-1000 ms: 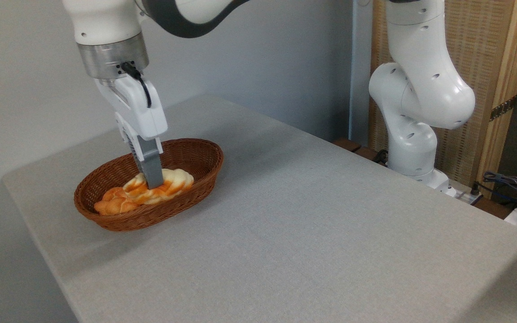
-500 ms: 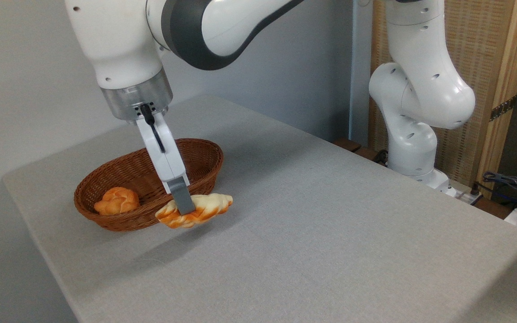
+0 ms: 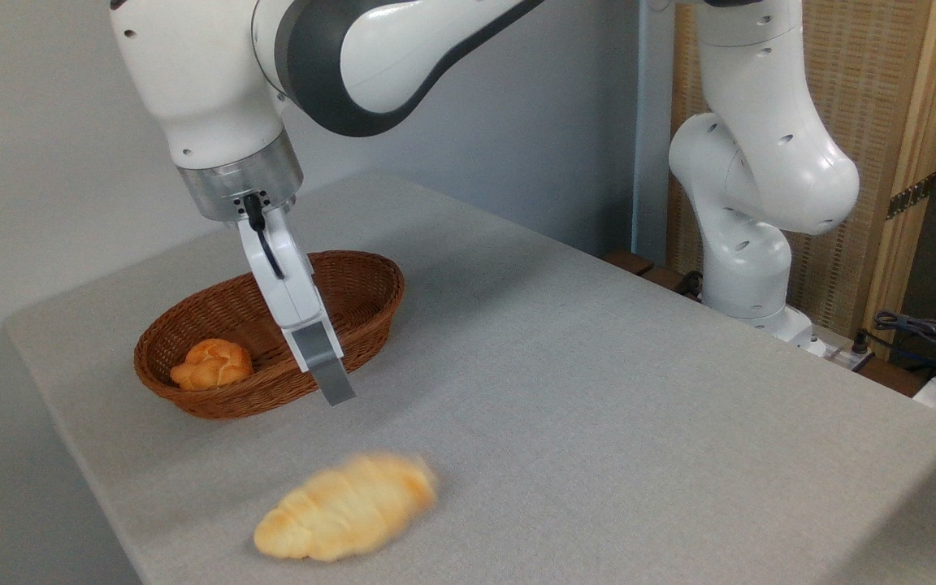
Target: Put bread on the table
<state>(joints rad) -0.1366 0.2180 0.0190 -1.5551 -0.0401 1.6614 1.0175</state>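
The bread (image 3: 346,508), an elongated golden and cream loaf, shows blurred low on the light-grey table (image 3: 598,390), near its front edge. My gripper (image 3: 331,388) hangs above the table just in front of the basket, up and behind the bread and apart from it. I see the gripper side-on, with one grey finger (image 3: 323,366) facing the camera and nothing held between the fingers.
A brown oval wicker basket (image 3: 370,280) stands at the left of the table with a small round orange bun (image 3: 212,363) in it. The arm's white base (image 3: 748,252) rises at the back right. Cables and gear (image 3: 935,341) lie off the table's far right.
The bread was lifted out of the basket in the gripper, carried over its front rim, then let go. It has dropped toward the front of the table. The gripper has come down slightly.
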